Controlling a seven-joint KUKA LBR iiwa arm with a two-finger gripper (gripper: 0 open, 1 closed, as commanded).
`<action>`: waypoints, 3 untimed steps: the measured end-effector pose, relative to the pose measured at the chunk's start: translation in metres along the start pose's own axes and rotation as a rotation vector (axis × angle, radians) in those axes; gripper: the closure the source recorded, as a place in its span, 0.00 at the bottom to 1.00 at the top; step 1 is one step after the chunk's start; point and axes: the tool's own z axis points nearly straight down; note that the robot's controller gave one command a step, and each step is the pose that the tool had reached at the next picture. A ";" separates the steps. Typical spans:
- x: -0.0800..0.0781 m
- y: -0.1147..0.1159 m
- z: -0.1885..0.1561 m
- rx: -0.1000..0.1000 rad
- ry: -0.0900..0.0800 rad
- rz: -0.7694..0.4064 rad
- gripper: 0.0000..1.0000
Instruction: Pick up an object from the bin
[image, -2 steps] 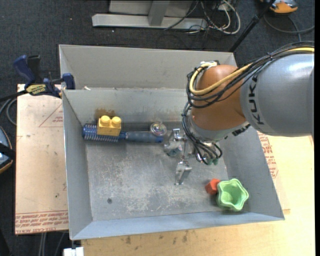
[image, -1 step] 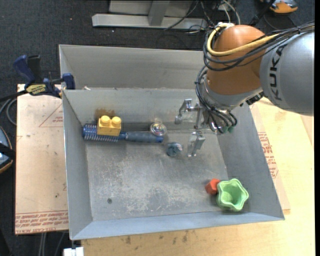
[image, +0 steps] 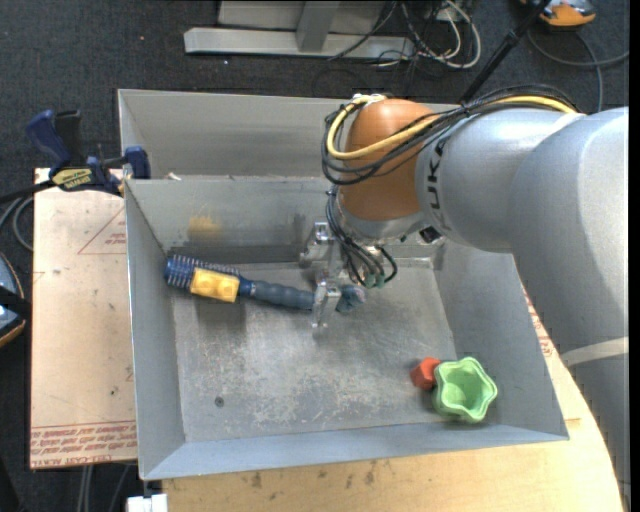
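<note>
While my gripper (image: 322, 298) hangs at the brush (image: 240, 288) handle's end: I should centre across it.
Jaws: open or closed, I cannot tell.

Green star-lobed cup (image: 465, 388) set upright near the bin's (image: 150, 320) front right corner, small orange-red piece (image: 424, 373) tucked just beside its left edge — touching or nearly so, dark floor (image: 60, 60) spread beyond, loose cables (image: 440, 38) tangled across its top stretch, flat grey metal base (image: 290, 40) laid among them.

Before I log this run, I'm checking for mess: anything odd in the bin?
Nothing stands out. The brush lies flat by the gripper; the green cup sits upright beside an orange piece, nothing spilled or broken.
</note>
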 end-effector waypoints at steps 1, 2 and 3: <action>0.005 -0.033 0.017 -0.004 -0.009 0.181 0.00; 0.019 0.022 0.017 0.002 -0.022 0.119 0.00; 0.019 0.022 0.016 -0.002 -0.019 0.123 1.00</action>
